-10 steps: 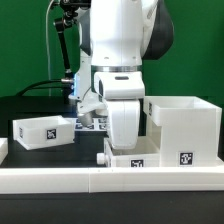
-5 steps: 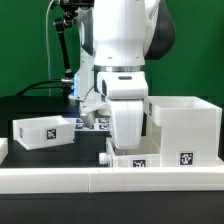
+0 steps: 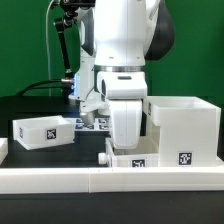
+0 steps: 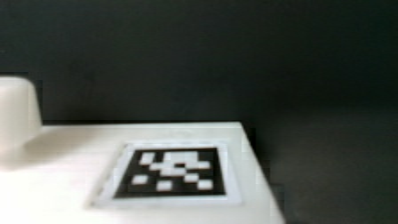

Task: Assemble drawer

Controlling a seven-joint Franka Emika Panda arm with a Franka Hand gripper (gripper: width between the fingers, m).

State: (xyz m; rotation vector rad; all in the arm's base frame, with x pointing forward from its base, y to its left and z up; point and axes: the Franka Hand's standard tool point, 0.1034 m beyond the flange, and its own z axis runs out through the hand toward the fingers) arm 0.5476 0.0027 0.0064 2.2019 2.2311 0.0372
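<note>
In the exterior view, the large white box housing (image 3: 186,128) stands at the right with a tag on its front. A small tagged tray (image 3: 42,131) lies at the left. A second small tray (image 3: 138,158), with a white knob (image 3: 105,158) on its left side, sits just left of the housing. My gripper (image 3: 127,140) hangs straight down into or just behind this tray. Its fingertips are hidden, so I cannot tell whether it is open or shut. The wrist view shows a white tagged surface (image 4: 178,172) close below, on dark table; no fingers show.
A low white rail (image 3: 100,181) runs along the front of the table. The marker board (image 3: 92,124) lies behind my gripper. A black stand with cables (image 3: 66,60) rises at the back left. A blurred white shape (image 4: 15,115) sits at the wrist view's edge.
My arm has shifted very slightly toward the exterior view's right since one second ago. The knobbed tray has shifted with it; the other tray and the housing have not moved.
</note>
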